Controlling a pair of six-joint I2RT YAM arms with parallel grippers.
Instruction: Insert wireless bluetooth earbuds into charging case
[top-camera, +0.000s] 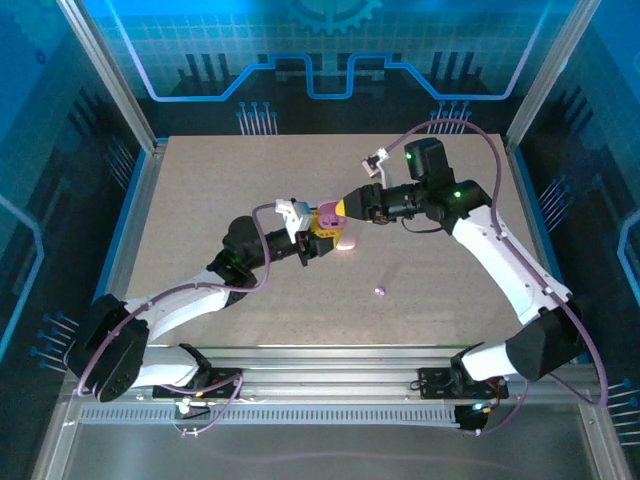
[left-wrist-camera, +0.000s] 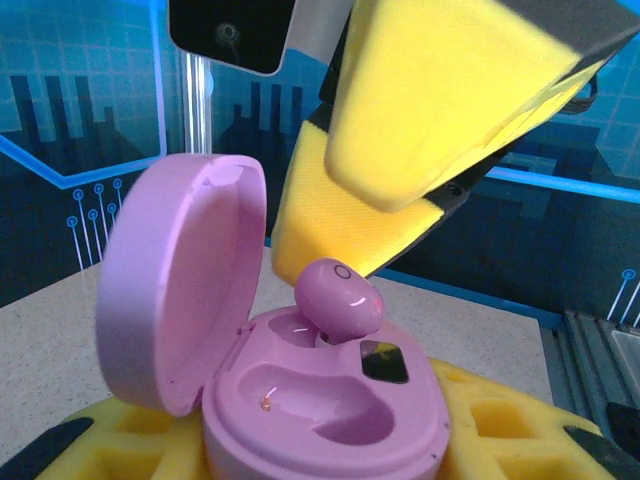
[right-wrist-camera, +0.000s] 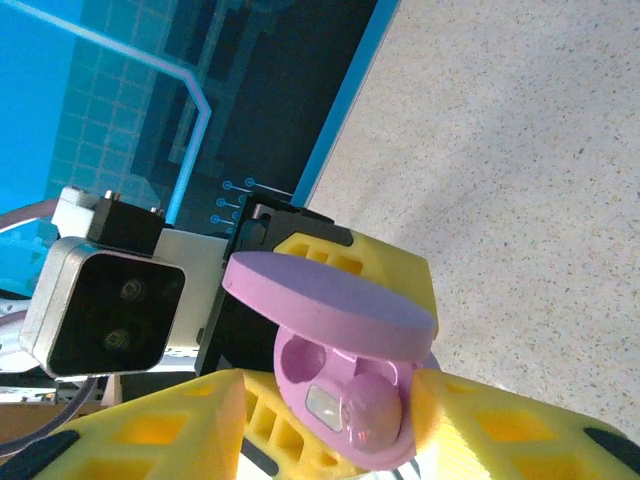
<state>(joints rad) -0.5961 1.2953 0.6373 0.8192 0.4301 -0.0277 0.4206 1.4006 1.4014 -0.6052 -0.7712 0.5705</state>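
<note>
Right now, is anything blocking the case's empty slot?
Nothing visible does. The case is held open, its empty slot bare; the right gripper hangs over the earbud in the neighbouring slot.

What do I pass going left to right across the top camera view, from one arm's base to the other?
The left arm's base → purple case held up mid-table → loose earbud on the table → right arm's base.

This looks like a robot lab. A speckled table sits inside a booth with metal posts and blue walls that have a gear and wire lines drawn on them. The left arm and the right arm are bolted to metal rails at the near edge.
</note>
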